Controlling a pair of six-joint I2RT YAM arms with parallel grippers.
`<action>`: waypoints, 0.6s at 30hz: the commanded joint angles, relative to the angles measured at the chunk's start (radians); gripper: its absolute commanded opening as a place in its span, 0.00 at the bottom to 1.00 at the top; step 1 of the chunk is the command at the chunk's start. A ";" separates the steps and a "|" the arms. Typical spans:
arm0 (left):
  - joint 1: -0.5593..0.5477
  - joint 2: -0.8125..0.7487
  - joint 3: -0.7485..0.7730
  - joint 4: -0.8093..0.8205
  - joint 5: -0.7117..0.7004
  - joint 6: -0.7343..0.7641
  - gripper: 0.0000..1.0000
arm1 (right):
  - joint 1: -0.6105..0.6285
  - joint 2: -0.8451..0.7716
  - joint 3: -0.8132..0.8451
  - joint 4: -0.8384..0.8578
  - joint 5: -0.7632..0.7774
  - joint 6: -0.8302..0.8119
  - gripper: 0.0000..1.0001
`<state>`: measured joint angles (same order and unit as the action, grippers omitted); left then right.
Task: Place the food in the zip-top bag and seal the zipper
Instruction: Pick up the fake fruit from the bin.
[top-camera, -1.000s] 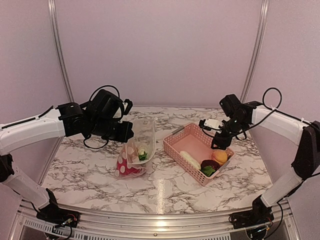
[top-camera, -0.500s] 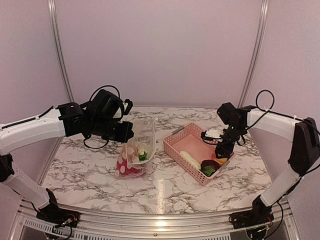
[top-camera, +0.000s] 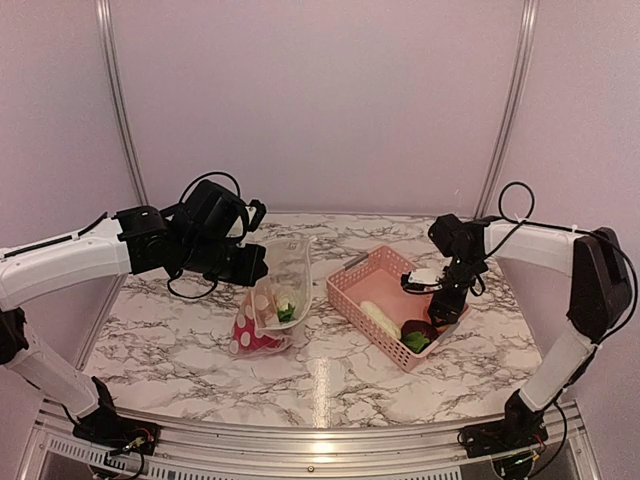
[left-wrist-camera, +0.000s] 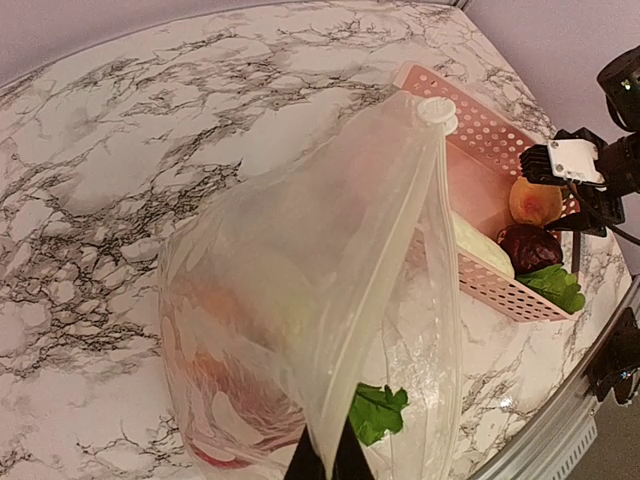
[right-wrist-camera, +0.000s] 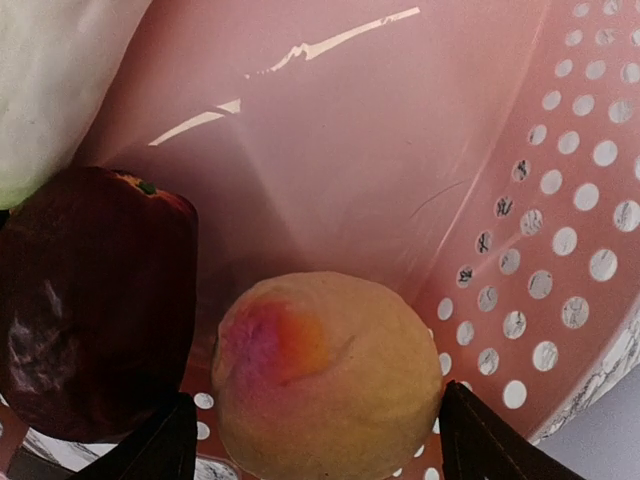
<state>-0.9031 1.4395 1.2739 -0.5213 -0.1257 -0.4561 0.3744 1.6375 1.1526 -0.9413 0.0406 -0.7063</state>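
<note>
My left gripper (left-wrist-camera: 325, 462) is shut on the mouth edge of the zip-top bag (left-wrist-camera: 280, 300), holding it raised and open above the table. The zipper (left-wrist-camera: 395, 260) runs up from the fingers along that edge. A green leafy piece (left-wrist-camera: 378, 412) and a white piece (top-camera: 287, 297) lie inside the bag (top-camera: 268, 305). My right gripper (right-wrist-camera: 315, 440) is down in the pink basket (top-camera: 372, 280), open, with a finger (right-wrist-camera: 150, 445) on each side of the peach fruit (right-wrist-camera: 330, 375). A dark purple piece (right-wrist-camera: 90, 300) and a white oblong one (right-wrist-camera: 60, 80) lie beside it.
The basket also holds a green leafy piece (top-camera: 416, 342) at its near corner. Its perforated wall (right-wrist-camera: 560, 250) stands close to the right of my right gripper. The bag's red dotted bottom (top-camera: 250, 335) rests on the marble table (top-camera: 330, 390).
My right gripper has moved down and toward the basket's near corner, and its jaws have widened around the peach fruit. The left arm and the bag have not moved.
</note>
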 joint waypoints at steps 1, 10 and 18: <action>0.002 -0.003 -0.018 0.003 0.013 -0.002 0.00 | -0.011 0.031 -0.005 -0.016 0.014 0.019 0.80; 0.003 -0.011 -0.030 0.011 0.015 -0.009 0.00 | -0.011 0.063 0.030 -0.009 0.014 0.043 0.66; 0.002 -0.013 -0.031 0.017 0.008 -0.009 0.00 | -0.011 0.012 0.176 -0.047 -0.100 0.064 0.55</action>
<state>-0.9031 1.4395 1.2583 -0.5140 -0.1200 -0.4637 0.3717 1.6863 1.2320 -0.9703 0.0223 -0.6640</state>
